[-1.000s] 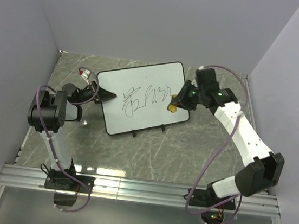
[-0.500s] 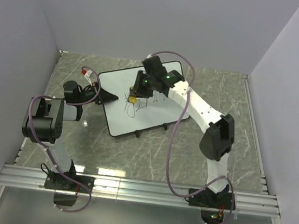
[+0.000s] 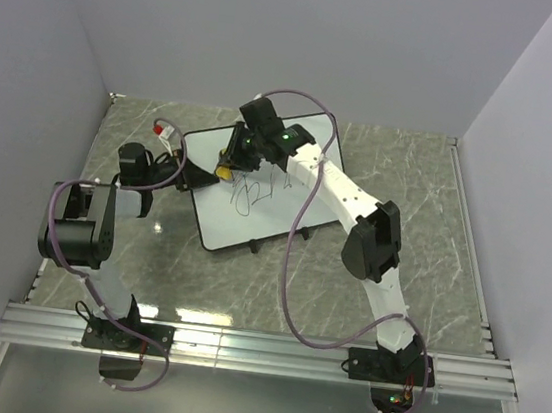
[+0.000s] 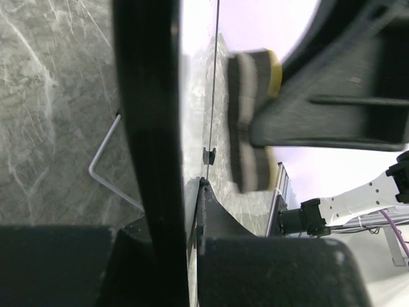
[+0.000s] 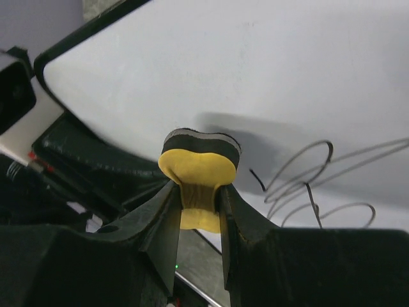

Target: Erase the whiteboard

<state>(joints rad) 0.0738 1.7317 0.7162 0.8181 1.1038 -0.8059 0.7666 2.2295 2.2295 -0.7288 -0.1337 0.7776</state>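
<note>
Top view first: the big flat white whiteboard [image 3: 237, 224] with a thin black frame and rounded corners lies at an angle on the grey marble-look table [image 3: 407, 203], towards the back and left of centre. Dark scribbles [image 3: 254, 195] sit around the middle of it, and two little black feet poke off its near long edge. The left gripper [image 3: 189, 175] is at the board's left edge, jaws clamped on the frame. The right gripper [image 3: 227, 164] reaches across to the far-left part of the board, pinching a small yellow eraser [image 3: 223, 171] just left of the scribbles. A tiny red-and-white thing [image 3: 164, 134] sits on the left gripper by the board's far-left corner; can't tell what it is.

Left wrist cam: the whiteboard [image 4: 150, 128] shows edge-on as a thick black band running straight up between the left gripper [image 4: 185, 211] fingers, which are squeezed onto it. On the glossy white side, the eraser [image 4: 252, 83] is blurry, its grey-and-black felt layers meeting their own reflection, so it looks like it's touching the surface. One of the right gripper's fingers [image 4: 339, 96] fills the upper right.

Right wrist cam: the right gripper [image 5: 199, 192] jaws pinch the eraser [image 5: 198, 169] by its yellow body, felt end down at the whiteboard [image 5: 287, 70]. The scribbles [image 5: 319, 182] are just to the right, apart from the eraser.
</note>
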